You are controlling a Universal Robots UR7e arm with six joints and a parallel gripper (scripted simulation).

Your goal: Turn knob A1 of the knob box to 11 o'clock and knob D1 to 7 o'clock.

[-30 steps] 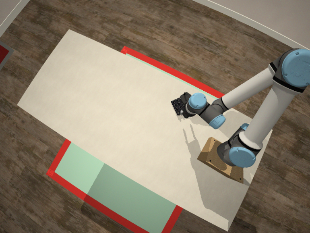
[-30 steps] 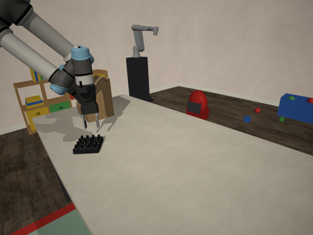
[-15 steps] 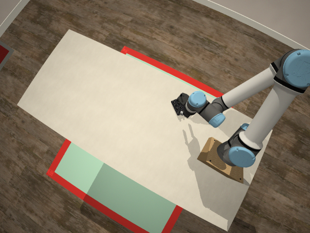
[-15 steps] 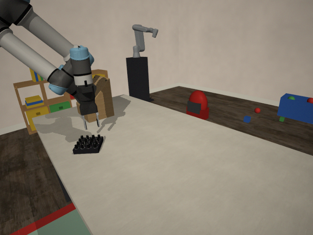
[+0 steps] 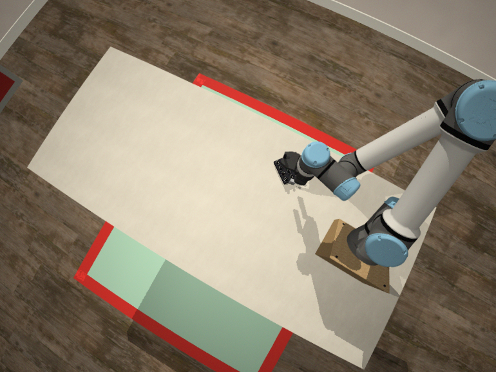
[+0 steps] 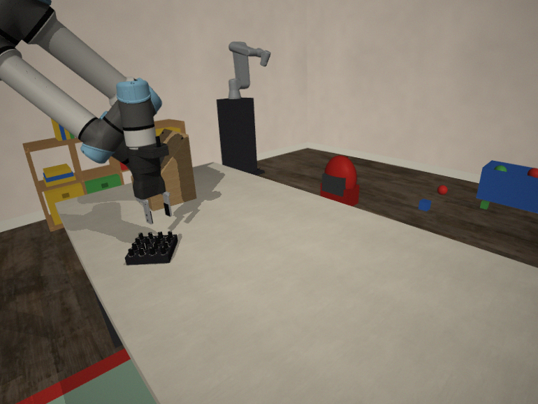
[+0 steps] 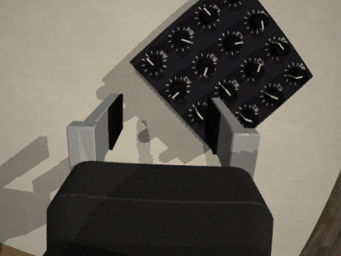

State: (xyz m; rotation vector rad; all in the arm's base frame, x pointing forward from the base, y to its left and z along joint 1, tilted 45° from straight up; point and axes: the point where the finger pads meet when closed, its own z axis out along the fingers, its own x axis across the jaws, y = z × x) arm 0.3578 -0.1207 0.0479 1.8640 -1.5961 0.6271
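The knob box (image 7: pixel 226 59) is a black block with four rows of black knobs, each with a white line. It stands on the table, turned at an angle in the wrist view. It also shows in the exterior view (image 6: pixel 151 249) and, partly under the wrist, in the top view (image 5: pixel 285 170). My gripper (image 7: pixel 164 113) is open and empty. It hangs above the table beside the box's near corner, and its right finger overlaps the box's near edge in the wrist view. In the exterior view the gripper (image 6: pixel 157 212) is above the box's far side, clear of the knobs. The printed names are too small to read.
The arm's wooden base block (image 5: pixel 352 256) stands near the table's edge behind the box. Off the table are a shelf (image 6: pixel 65 182), a black pedestal with a grey arm (image 6: pixel 237 130), a red object (image 6: pixel 341 180) and a blue box (image 6: pixel 510 184).
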